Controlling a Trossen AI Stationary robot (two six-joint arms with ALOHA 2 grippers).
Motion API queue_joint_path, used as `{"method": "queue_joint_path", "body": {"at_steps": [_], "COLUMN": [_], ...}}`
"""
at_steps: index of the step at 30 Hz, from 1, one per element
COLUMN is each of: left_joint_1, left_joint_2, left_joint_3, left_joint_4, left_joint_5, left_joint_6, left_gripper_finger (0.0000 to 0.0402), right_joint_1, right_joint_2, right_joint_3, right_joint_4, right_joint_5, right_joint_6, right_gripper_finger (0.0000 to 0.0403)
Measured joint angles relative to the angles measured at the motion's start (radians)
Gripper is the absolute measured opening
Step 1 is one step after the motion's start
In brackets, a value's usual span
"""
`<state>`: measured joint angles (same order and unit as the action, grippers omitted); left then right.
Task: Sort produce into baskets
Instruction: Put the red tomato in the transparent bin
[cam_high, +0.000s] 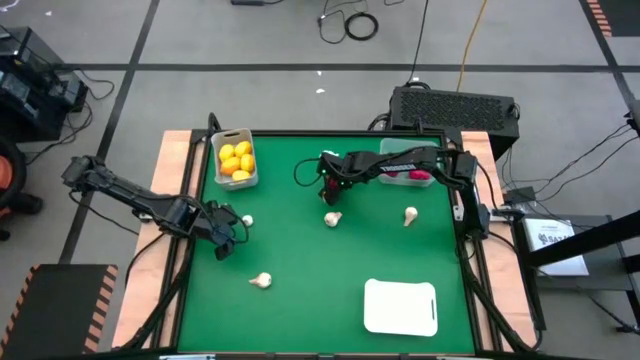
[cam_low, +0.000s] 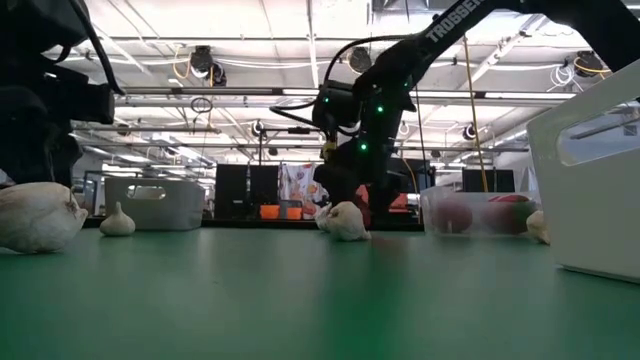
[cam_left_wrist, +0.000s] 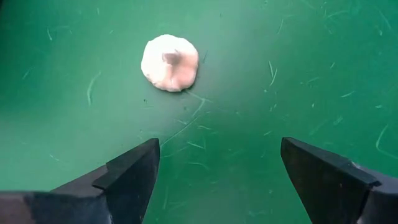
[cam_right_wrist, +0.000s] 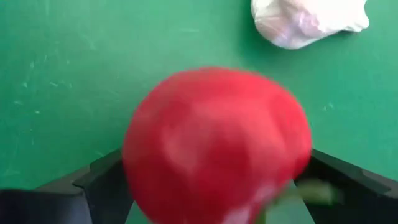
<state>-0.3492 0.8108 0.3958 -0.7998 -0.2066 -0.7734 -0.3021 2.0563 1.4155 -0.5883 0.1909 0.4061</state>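
My right gripper (cam_high: 330, 187) reaches out over the middle of the green mat. Its fingers stand wide on either side of a round red fruit (cam_right_wrist: 217, 137), which fills the gap between them. A white garlic bulb (cam_right_wrist: 308, 22) lies just beyond it. Near the mat's left side my left gripper (cam_left_wrist: 219, 149) hovers open and empty, a short way from another garlic bulb (cam_left_wrist: 170, 62). The whitish bin (cam_high: 236, 158) at the back left holds yellow lemons. Red fruits lie in the clear bin (cam_high: 410, 170) at the back right. The flat white tray (cam_high: 400, 306) sits at the front right.
Two more garlic bulbs lie loose on the mat, one right of centre (cam_high: 410, 214) and one toward the front left (cam_high: 262, 281). A black box (cam_high: 455, 105) stands behind the table. Wooden rails border the mat on both sides.
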Motion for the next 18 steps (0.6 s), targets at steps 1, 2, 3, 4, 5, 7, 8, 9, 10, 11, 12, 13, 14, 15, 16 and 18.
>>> {"method": "queue_joint_path", "body": {"at_steps": [1, 2, 3, 4, 5, 7, 8, 9, 10, 11, 12, 13, 14, 15, 16, 18], "left_joint_1": [0.0, 0.0, 0.0, 0.0, 0.0, 0.0, 0.0, 0.0, 0.0, 0.0, 0.0, 0.0, 0.0, 0.0, 0.0, 0.0], "left_joint_2": [0.0, 0.0, 0.0, 0.0, 0.0, 0.0, 0.0, 0.0, 0.0, 0.0, 0.0, 0.0, 0.0, 0.0, 0.0, 0.0], "left_joint_3": [0.0, 0.0, 0.0, 0.0, 0.0, 0.0, 0.0, 0.0, 0.0, 0.0, 0.0, 0.0, 0.0, 0.0, 0.0, 0.0], "left_joint_4": [0.0, -0.001, -0.001, -0.001, -0.001, -0.001, 0.0, 0.0, 0.002, 0.002, 0.002, 0.004, 0.006, 0.006, 0.006, 0.006], "left_joint_5": [0.0, 0.0, 0.0, 0.0, 0.0, 0.0, 0.0, 0.0, 0.0, 0.0, 0.0, 0.0, 0.0, 0.0, 0.0, 0.0], "left_joint_6": [0.0, 0.0, 0.0, 0.0, 0.0, 0.0, 0.0, 0.0, 0.0, 0.0, 0.0, 0.0, 0.0, 0.0, 0.0, -0.001], "left_gripper_finger": [0.0341, 0.0341, 0.0341, 0.0341, 0.0341, 0.0341, 0.0341, 0.0341, 0.0341, 0.0341, 0.0341, 0.0341, 0.0341, 0.0341, 0.0341, 0.0341], "right_joint_1": [0.002, 0.003, 0.003, 0.003, 0.003, 0.002, 0.002, 0.0, -0.003, -0.006, -0.008, -0.009, -0.011, -0.011, -0.011, -0.011], "right_joint_2": [-0.003, -0.008, -0.014, -0.021, -0.027, -0.036, -0.041, -0.045, -0.05, -0.052, -0.054, -0.054, -0.054, -0.053, -0.053, -0.053], "right_joint_3": [0.0, 0.0, 0.001, 0.001, 0.001, 0.001, 0.001, 0.001, 0.001, 0.001, 0.001, 0.001, 0.001, 0.001, 0.001, 0.001], "right_joint_4": [-0.005, -0.005, -0.005, -0.016, -0.03, -0.032, -0.032, -0.033, -0.031, -0.028, -0.028, -0.028, -0.031, -0.034, -0.035, -0.035], "right_joint_5": [0.012, 0.021, 0.022, 0.021, 0.022, 0.036, 0.047, 0.051, 0.049, 0.047, 0.044, 0.043, 0.039, 0.038, 0.039, 0.039], "right_joint_6": [0.001, 0.003, 0.008, 0.014, 0.016, 0.018, 0.019, 0.019, 0.02, 0.022, 0.028, 0.03, 0.031, 0.031, 0.031, 0.031], "right_gripper_finger": [0.0375, 0.0375, 0.0375, 0.0375, 0.0375, 0.0374, 0.0372, 0.0368, 0.0361, 0.0352, 0.0341, 0.033, 0.0317, 0.0304, 0.0291, 0.0265]}}
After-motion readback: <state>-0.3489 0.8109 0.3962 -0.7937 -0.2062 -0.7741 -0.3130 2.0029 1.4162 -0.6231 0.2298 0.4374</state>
